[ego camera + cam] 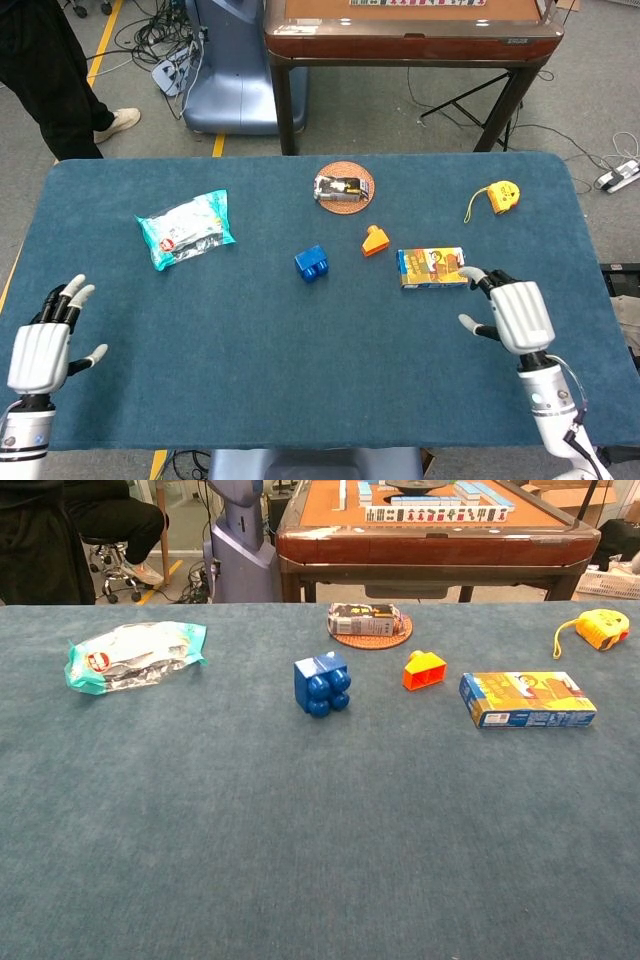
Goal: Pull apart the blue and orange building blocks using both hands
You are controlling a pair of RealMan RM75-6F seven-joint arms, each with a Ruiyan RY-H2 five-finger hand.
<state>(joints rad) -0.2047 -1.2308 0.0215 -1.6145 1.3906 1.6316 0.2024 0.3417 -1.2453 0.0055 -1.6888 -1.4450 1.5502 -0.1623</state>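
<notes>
— What's around you?
— A blue tabletop [300,350], cables on the floor behind.
— The blocks?
— One blue block [311,263], one orange block [374,240], apart, mid-table. My left hand [40,345] and right hand [518,315] hold nothing, fingers spread.

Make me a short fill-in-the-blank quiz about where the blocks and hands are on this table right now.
1. The blue block and the orange block lie ____ from each other.
2. Both the left hand and the right hand hold ____.
3. The box lies nearest the ____ hand.

Missing words: apart; nothing; right
</notes>
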